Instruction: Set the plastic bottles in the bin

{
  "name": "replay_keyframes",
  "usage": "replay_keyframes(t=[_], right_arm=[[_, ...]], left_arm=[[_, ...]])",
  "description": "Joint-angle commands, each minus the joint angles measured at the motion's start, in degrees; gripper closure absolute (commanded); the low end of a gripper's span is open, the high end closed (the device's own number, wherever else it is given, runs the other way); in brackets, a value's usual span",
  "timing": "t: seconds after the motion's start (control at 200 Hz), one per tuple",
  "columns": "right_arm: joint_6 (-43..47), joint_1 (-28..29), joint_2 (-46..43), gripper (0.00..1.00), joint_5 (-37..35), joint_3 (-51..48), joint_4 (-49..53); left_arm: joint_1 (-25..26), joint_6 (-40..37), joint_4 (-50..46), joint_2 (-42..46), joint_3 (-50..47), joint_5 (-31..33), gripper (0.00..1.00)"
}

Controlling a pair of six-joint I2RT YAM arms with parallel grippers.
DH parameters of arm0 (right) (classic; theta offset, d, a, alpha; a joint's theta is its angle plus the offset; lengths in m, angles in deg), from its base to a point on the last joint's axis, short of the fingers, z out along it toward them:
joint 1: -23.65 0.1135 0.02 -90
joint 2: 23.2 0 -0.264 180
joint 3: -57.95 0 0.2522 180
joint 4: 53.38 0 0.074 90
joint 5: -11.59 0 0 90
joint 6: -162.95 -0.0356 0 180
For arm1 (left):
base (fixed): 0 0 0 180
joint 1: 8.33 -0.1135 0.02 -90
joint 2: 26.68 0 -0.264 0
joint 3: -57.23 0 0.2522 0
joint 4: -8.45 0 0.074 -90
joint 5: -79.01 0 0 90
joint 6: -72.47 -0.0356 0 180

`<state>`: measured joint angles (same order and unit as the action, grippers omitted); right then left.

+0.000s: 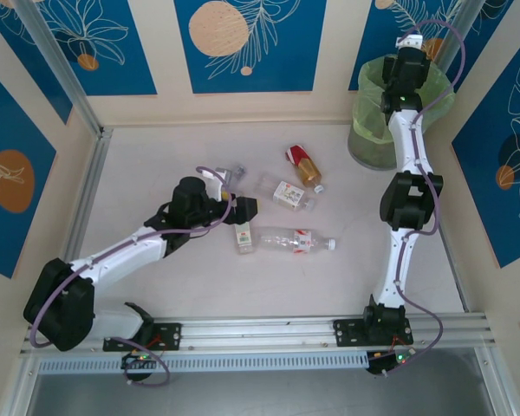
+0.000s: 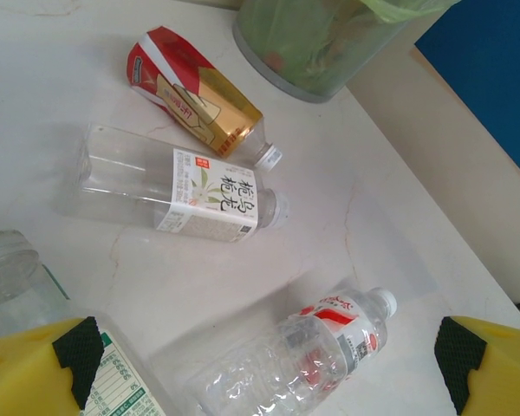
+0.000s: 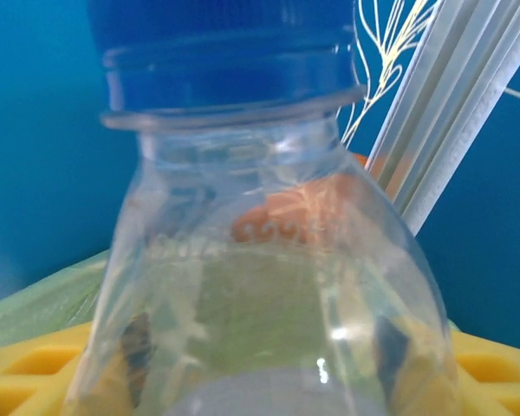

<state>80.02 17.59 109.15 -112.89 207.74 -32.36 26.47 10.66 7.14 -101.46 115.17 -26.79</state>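
Above the bin [image 1: 368,143], a blue-capped bottle [image 3: 260,260] points cap-outward between the right gripper's [image 1: 409,45] fingers [image 3: 35,368] (clamped or slack, impossible to tell), while the left gripper [image 2: 269,360] hangs spread over loose bottles [image 2: 208,199].

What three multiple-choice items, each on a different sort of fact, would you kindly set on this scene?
1. Where is the blue-capped bottle?
A. above the bin
B. at the table's centre
C. by the arm bases

2. What colour is the amber bottle's label?
A. green
B. blue
C. red

3. How do the left fingers stand?
A. shut on a bottle
B. wide open
C. shut on nothing

Answers:
1 A: it sits between the right fingers, with the bin's green bag right behind.
2 C: a red wrap covers its base end.
3 B: they stand far apart at the picture's lower corners.
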Motion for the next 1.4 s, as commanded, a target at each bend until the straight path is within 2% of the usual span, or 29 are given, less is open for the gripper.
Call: replay_keyframes(t=[0.0, 0.235, 0.44, 0.74, 0.915, 1.05, 1.07, 1.1, 1.21, 1.395], right_arm=[[-2.9, 0.71, 0.1, 0.25, 0.4, 2.99, 2.17], [-4.79, 0.88, -0.29, 0.19, 0.69, 5.07, 5.47], [-7.25, 1.91, -2.72, 0.16, 4.48, 5.04, 8.75], [-14.03, 3.72, -8.21, 0.15, 10.04, -0.35, 12.13], [-18.35, 4.65, -12.18, 0.14, 12.34, -5.24, 11.78], [-22.52, 5.44, -15.56, 0.1, 13.81, -7.79, 13.79], [-23.11, 5.62, -16.3, 0.06, 14.03, -8.5, 13.91], [-23.91, 5.75, -17.5, 0.0, 14.55, -10.11, 13.76], [-26.44, 6.45, -22.82, 0.0, 16.84, -17.4, 11.52], [-28.28, 7.29, -33.19, 0.0, 21.19, -32.28, 7.34]], left_arm=[[0.63, 0.31, 0.47, -0.23, 1.43, -0.29, 0.0], [0.64, 0.18, 0.35, 0.03, 1.34, -0.21, 0.0], [0.67, 0.2, 0.69, 0.13, 0.95, -0.29, 0.0], [0.65, 0.19, 0.46, 1.7, -0.89, 1.48, 0.0], [0.7, -0.08, -4.44, 2.8, -0.78, 7.58, 0.0], [0.64, 1.27, -9.37, 2.81, -0.33, 14.07, 0.01], [0.54, 1.56, -10.22, 2.85, -0.17, 15.03, 0.0], [0.53, 1.99, -11.81, 2.69, 0.18, 16.66, 0.0], [0.38, 2.8, -19.37, 1.55, 2.96, 22.63, 0.0], [-0.56, 0.69, -26.28, -0.62, 6.8, 24.19, 0.0]])
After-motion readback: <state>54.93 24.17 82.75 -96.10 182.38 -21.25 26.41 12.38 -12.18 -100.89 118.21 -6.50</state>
